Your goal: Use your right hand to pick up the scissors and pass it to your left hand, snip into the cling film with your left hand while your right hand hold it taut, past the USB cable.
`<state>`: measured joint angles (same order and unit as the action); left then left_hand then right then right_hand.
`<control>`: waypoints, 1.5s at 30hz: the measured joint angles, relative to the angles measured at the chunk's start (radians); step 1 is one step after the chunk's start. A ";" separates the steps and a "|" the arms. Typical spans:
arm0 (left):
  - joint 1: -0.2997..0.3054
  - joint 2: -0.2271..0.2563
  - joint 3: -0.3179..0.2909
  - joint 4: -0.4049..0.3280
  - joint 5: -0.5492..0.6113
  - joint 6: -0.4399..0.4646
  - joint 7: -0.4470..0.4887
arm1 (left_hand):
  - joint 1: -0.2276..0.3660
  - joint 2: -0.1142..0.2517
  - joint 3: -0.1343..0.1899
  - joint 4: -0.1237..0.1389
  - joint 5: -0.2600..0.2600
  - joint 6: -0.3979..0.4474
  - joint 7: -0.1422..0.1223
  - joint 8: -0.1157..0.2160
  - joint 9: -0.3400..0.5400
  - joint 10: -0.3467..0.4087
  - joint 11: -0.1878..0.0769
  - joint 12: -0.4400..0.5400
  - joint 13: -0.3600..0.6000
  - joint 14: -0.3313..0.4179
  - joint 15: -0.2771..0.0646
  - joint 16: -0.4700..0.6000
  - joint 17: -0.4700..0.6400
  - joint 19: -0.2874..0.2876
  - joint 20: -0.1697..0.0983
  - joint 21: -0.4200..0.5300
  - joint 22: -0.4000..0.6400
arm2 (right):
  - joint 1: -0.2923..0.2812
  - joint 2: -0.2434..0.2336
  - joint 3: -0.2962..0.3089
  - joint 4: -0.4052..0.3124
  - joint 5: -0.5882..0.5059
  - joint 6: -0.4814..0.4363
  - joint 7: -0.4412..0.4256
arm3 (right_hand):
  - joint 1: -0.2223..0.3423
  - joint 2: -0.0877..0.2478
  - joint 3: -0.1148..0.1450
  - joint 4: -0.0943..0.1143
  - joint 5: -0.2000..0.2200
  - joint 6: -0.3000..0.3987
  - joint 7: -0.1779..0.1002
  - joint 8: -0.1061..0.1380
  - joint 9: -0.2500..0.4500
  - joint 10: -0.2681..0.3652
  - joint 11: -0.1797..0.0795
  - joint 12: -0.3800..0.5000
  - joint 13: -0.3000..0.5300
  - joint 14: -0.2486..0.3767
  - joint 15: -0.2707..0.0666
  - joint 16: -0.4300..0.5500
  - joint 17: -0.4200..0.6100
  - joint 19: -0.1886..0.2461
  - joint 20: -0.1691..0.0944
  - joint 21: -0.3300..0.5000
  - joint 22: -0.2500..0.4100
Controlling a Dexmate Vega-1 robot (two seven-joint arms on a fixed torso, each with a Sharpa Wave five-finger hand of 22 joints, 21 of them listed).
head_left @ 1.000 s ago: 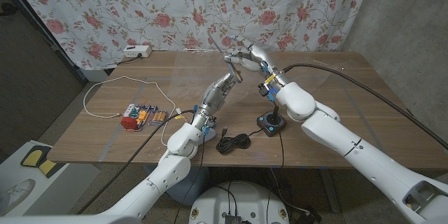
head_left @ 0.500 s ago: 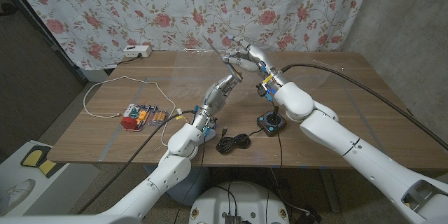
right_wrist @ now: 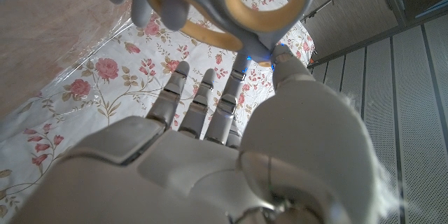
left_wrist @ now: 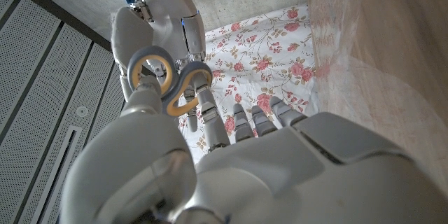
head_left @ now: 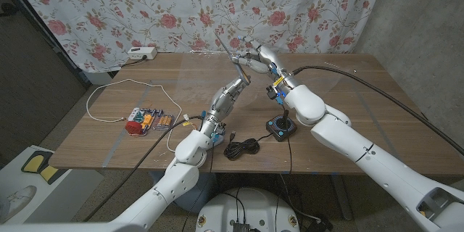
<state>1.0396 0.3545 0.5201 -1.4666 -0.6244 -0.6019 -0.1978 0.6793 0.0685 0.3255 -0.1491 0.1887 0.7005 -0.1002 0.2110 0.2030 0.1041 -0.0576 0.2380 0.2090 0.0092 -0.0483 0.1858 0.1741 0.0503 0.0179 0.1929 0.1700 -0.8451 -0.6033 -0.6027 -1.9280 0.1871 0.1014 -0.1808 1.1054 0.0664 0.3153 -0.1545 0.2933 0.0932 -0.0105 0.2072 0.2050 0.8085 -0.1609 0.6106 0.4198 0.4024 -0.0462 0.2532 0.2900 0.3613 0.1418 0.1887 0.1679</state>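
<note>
One scissors [head_left: 233,53], one joystick [head_left: 280,127], two cables, one power strip [head_left: 141,53].

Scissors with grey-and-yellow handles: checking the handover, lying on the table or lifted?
Lifted: the grey-and-yellow-handled scissors are above the wooden table, right hand holding them, left hand reaching up.

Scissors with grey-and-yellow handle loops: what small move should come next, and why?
Probably the left hand should slide its fingers into the grey-and-yellow scissors' loops and close. Both hands meet above the table, the right hand holds the scissors, and the left fingers are already at one loop.
</note>
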 measured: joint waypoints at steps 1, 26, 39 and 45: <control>0.000 0.000 0.000 -0.001 0.003 -0.001 0.005 | 0.000 0.000 0.000 0.000 0.000 0.000 0.000 0.000 0.001 0.002 -0.001 0.000 0.000 0.000 0.000 0.000 0.000 0.002 -0.002 0.000 0.000 | 0.000 0.000 0.000 -0.001 0.000 0.000 0.000 | 0.000 0.000 0.000 0.000 0.000 0.000 0.000 0.000 0.000 0.000 0.000 0.000 0.000 0.000 0.000 -0.002 0.000 -0.002 0.002 0.000 0.000; 0.001 -0.027 0.014 -0.009 0.041 -0.012 0.060 | 0.057 -0.030 -0.006 -0.014 -0.004 -0.060 -0.036 -0.023 -0.008 0.021 0.004 0.000 0.000 0.005 -0.005 0.000 0.000 0.023 -0.009 0.000 0.000 | -0.015 -0.001 0.001 -0.006 0.004 0.002 -0.006 | 0.000 0.000 0.000 0.000 -0.001 0.005 0.005 0.000 0.000 0.000 0.000 -0.004 0.000 0.000 0.000 -0.002 0.000 -0.004 0.004 0.000 0.000; 0.003 -0.043 0.019 -0.004 0.043 -0.022 0.072 | 0.066 -0.029 -0.006 -0.014 -0.004 -0.029 -0.043 -0.010 -0.013 0.036 0.000 0.008 0.000 0.011 -0.011 0.000 0.000 0.032 -0.007 0.000 0.005 | -0.026 0.003 0.008 -0.006 0.012 0.006 -0.012 | 0.000 0.000 0.000 0.000 -0.003 0.005 0.005 0.000 0.000 -0.004 -0.004 0.001 -0.001 0.000 0.000 -0.002 0.000 -0.008 0.008 0.000 0.000; 0.005 -0.053 0.020 0.001 0.043 -0.027 0.076 | 0.070 -0.025 -0.006 -0.014 -0.004 -0.021 -0.040 -0.010 -0.013 0.039 -0.003 0.008 0.000 0.011 -0.011 0.000 0.000 0.043 -0.007 0.008 0.005 | -0.030 0.006 0.008 -0.006 0.012 0.006 -0.017 | -0.010 -0.002 0.000 0.000 0.001 0.011 0.000 0.000 0.000 -0.004 -0.004 0.000 -0.001 0.000 0.000 -0.002 0.000 -0.008 0.008 0.000 0.000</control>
<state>1.0450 0.3014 0.5402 -1.4655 -0.5818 -0.6285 -0.1216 0.7491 0.0436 0.3199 -0.1628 0.1848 0.6794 -0.1398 0.2012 0.1899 0.1431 -0.0608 0.2455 0.2093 0.0199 -0.0591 0.1858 0.1741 0.0932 0.0108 0.2013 0.1750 -0.8751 -0.5971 -0.5945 -1.9338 0.1993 0.1073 -0.1980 1.0956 0.0646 0.3153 -0.1545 0.2943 0.1038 -0.0105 0.2071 0.2050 0.8046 -0.1647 0.6111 0.4192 0.4024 -0.0462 0.2509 0.2899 0.3528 0.1503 0.1887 0.1679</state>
